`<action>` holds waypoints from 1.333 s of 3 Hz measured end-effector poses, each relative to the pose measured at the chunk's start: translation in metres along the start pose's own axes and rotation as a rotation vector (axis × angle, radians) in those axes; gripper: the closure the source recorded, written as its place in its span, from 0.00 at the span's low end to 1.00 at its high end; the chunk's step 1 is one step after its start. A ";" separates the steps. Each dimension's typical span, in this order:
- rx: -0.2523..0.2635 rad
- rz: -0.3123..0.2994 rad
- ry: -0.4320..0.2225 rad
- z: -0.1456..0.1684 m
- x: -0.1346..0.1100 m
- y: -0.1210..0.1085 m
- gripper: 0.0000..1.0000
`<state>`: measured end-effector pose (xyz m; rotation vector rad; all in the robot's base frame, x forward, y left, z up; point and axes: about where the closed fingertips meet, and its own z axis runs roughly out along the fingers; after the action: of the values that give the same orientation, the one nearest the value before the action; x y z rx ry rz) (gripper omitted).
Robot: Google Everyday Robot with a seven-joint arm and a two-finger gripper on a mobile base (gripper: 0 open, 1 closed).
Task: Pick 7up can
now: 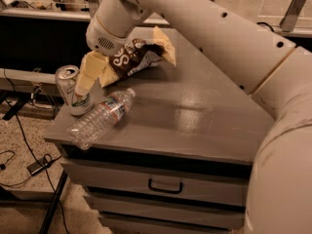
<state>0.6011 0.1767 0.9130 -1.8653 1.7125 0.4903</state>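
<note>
The robot's gripper is hanging low over the left end of the tabletop, jaws spread apart, just beside the upright 7up can. A clear water bottle is lying alongside the can, and a crumpled snack bag is crowding in behind.

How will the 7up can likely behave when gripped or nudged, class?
Upright near the cabinet edge, the 7up can could tip if nudged. Thin metal probably dents under hard squeezing. The end effector hangs right beside it.
</note>
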 end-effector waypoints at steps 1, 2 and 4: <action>-0.048 -0.002 -0.041 0.012 -0.008 0.000 0.00; -0.151 -0.027 -0.062 0.025 -0.017 0.005 0.00; -0.237 -0.077 -0.122 0.027 -0.032 0.024 0.00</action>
<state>0.5760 0.2179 0.9082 -2.0112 1.5513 0.7885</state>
